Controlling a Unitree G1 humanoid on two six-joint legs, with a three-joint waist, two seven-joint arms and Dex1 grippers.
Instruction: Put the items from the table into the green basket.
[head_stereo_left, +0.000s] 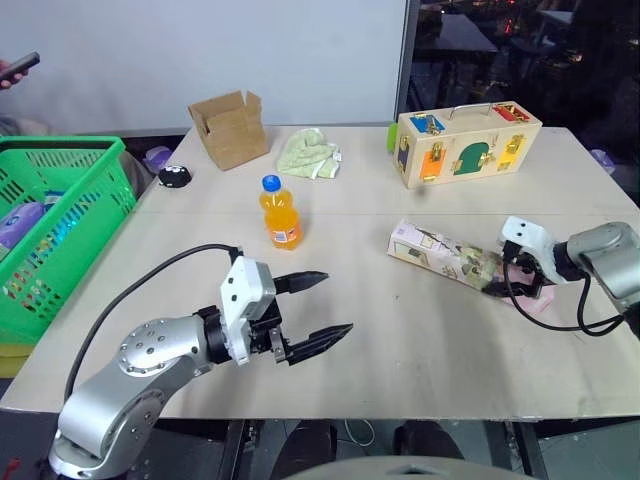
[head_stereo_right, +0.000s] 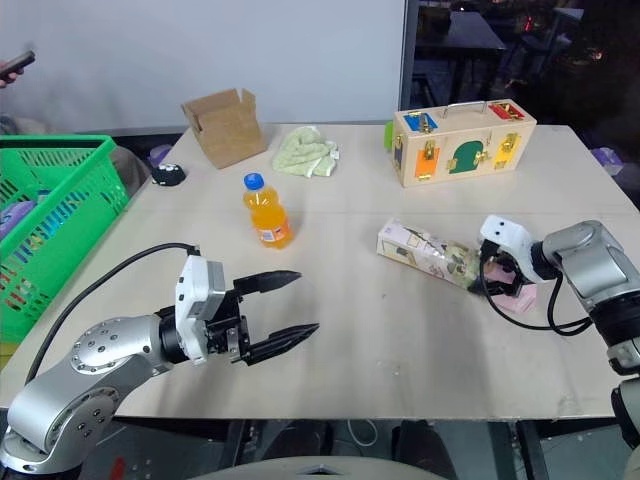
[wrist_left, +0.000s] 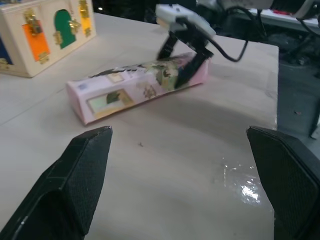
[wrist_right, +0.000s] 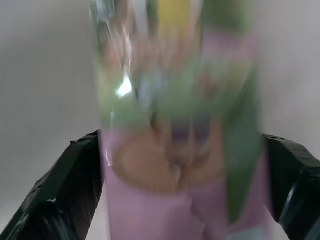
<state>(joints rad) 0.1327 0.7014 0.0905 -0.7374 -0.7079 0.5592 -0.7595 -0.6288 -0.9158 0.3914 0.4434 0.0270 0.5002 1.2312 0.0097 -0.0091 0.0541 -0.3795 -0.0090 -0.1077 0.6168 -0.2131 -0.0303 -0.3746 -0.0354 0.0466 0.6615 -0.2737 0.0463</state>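
Robot test lab: cluttered table (head_stereo_left: 350, 340), whiteboard wall (head_stereo_left: 200, 50).

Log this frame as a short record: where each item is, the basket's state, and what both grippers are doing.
carton: pink-and-white carton lying flat on the table, right of centre
bottle: orange bottle upright, mid-table, untouched
basket: green basket off the table's left edge, already holding some things
left gripper: left gripper open, hovering over bare table, holding nothing
right gripper: right gripper open, its fingers straddling the carton's right end; no grip seen
other things: cardboard box, green cloth, wooden latch box along the far side
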